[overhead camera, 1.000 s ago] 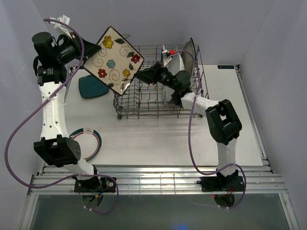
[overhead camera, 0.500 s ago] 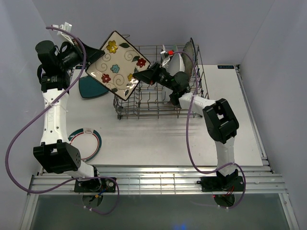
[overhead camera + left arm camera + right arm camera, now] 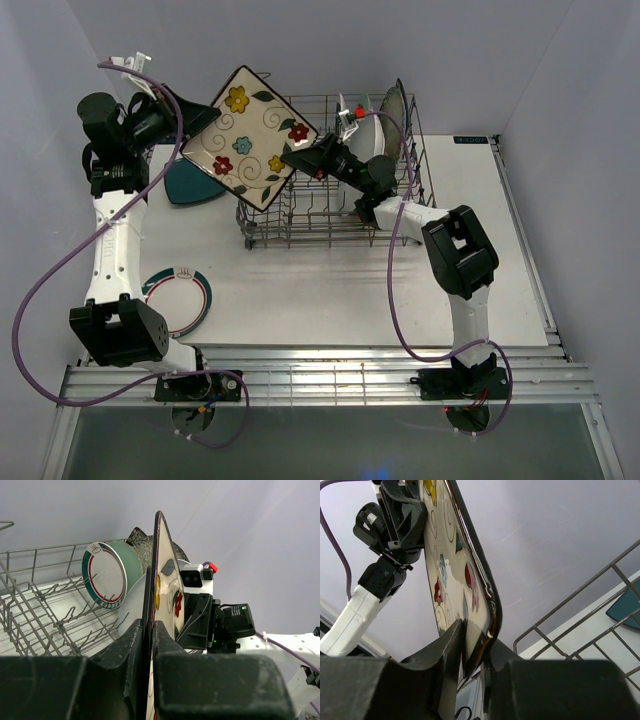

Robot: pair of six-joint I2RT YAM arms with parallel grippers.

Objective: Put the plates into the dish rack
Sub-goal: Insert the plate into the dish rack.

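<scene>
Glossy square floral plate (image 3: 250,137) at corner of grey wire dish rack (image 3: 330,228)
Pinched by left gripper (image 3: 150,630) and right gripper (image 3: 472,640), fingers closed on glazed rim.

Dish rack (image 3: 310,238): far middle of the worktop (image 3: 350,290).
Racked plates (image 3: 388,125): on edge in the rack's right end.
Held plate (image 3: 250,137): in the air over the rack's far-left corner, left tool (image 3: 190,118) at its left edge, right tool (image 3: 297,160) at its right edge.
Square plate (image 3: 188,185): flat on worktop, just left of rack.
Round plate (image 3: 200,292): flat on worktop, near left, well apart from rack.
</scene>
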